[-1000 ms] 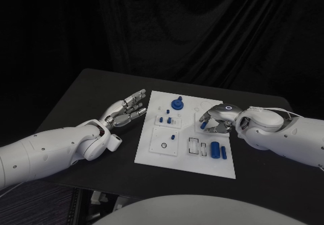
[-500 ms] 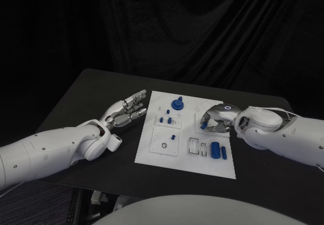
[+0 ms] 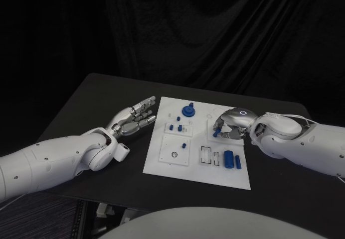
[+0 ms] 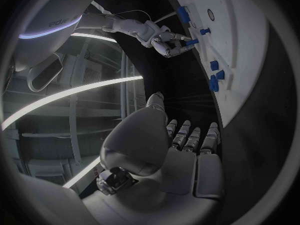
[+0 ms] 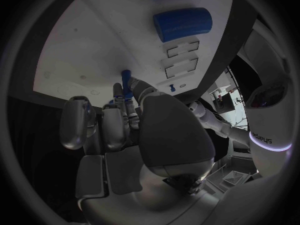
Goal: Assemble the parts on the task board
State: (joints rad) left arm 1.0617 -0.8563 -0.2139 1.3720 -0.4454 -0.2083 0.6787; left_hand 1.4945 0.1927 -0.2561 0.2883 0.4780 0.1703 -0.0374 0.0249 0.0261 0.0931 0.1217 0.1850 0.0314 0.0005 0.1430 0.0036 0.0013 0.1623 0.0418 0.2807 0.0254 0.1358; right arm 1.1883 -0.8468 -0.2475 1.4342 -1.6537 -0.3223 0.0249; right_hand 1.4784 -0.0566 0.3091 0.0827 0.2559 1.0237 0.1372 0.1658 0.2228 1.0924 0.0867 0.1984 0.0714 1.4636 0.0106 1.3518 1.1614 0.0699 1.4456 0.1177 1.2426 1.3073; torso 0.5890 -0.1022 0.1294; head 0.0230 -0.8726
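1. Now, you have one white rectangular task board point(image 3: 194, 172) lying in the middle of the head view on the black table point(image 3: 79, 102), with one robot hand on each side of it.
2. Your left hand point(image 3: 133, 118) hovers left of the board above the table, palm up, fingers apart and holding nothing; the left wrist view shows the same spread fingers point(image 4: 187, 137) beside the board's edge.
3. Your right hand point(image 3: 231, 125) sits over the board's right edge, right of centre in the frame, with its fingers curled down.
4. You can see one small blue peg point(image 3: 216, 132) pinched between those fingertips; the right wrist view shows that peg point(image 5: 126, 80) standing out from the fingers with its end close to the board face. Whether it touches the board, you cannot tell.
5. Count the blue parts on the board in the head view: one round blue knob-shaped part point(image 3: 189, 109) near the upper edge, one small blue peg below it, two small blue blocks point(image 3: 175, 128) side by side below that, one short blue pin point(image 3: 184, 146) in the centre-left panel, and two blue cylinders point(image 3: 232, 160) lying side by side at the lower right.
6. You also see two empty rectangular outlined slots point(image 3: 208, 155) just left of those cylinders, and one small ringed hole point(image 3: 175, 155) below and left of the pin.
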